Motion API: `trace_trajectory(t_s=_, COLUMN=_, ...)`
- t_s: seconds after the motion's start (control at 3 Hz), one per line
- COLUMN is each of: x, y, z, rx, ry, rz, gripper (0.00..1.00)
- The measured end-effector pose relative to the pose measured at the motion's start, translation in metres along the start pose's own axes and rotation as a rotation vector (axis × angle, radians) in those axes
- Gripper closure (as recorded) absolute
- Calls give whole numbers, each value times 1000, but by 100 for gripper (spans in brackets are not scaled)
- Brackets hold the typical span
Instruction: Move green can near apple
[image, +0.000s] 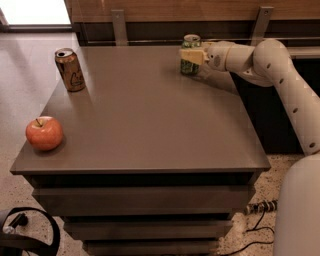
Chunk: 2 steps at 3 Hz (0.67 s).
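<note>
The green can (189, 64) stands upright at the far right of the table top, silver top showing. My gripper (193, 55) is at the can, reaching in from the right, and its pale end lies across the can's upper front. The white arm (272, 65) stretches back to the right. The red-orange apple (44, 133) sits at the near left corner of the table, far from the can.
A brown-gold can (70, 69) stands at the far left of the brown table (150, 125). A wooden wall with metal brackets runs behind the table. Cables lie on the floor at lower right, and a dark looped object lies at lower left.
</note>
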<state>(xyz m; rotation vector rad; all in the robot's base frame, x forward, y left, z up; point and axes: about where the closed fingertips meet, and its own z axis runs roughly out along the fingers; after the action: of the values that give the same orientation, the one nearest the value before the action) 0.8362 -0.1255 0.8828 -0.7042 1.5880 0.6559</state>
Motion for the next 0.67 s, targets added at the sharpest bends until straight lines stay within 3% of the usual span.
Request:
trace_trajectory(t_s=0.33, x=1, y=2, z=3, rx=-5, ry=0, rz=1, gripper=87)
trace_trajectory(t_s=0.67, x=1, y=4, z=6, rx=-9, ry=1, rz=2, gripper=100)
